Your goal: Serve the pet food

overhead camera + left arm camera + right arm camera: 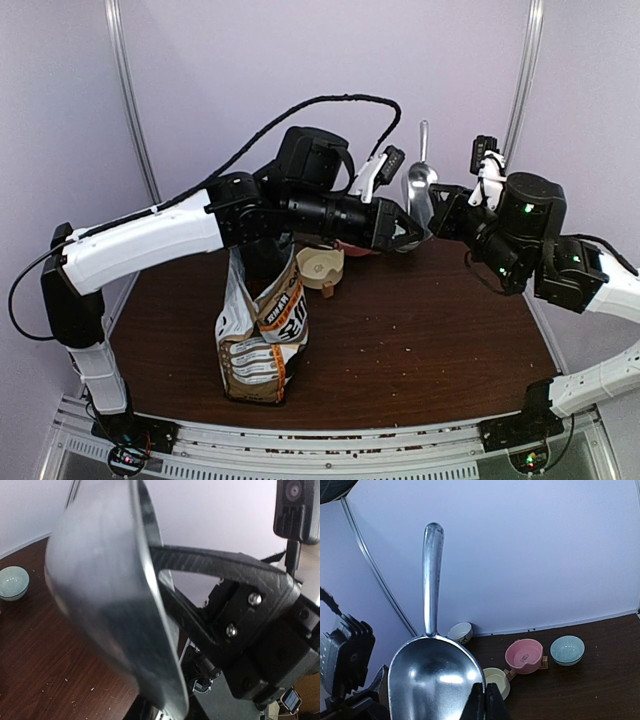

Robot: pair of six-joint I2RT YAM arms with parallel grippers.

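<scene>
The right pincer pinches the scoop by its rim, handle up, likely for a handover. The left pincer is just beside it; spread or pinching, I cannot tell.

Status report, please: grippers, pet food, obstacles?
Right gripper shut on rim of silver metal scoop; left gripper at its bowl, grip unclear. Scoop empty, no kibble visible. White-grey printed bag stands under left arm.

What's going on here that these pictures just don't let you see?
- Inside the bag: top view, the left arm covers its mouth.
- The left gripper, open or shut: top view too dark; left wrist view filled by the blurred scoop.
- The pink bowl: mostly behind the left gripper in top view.
</scene>
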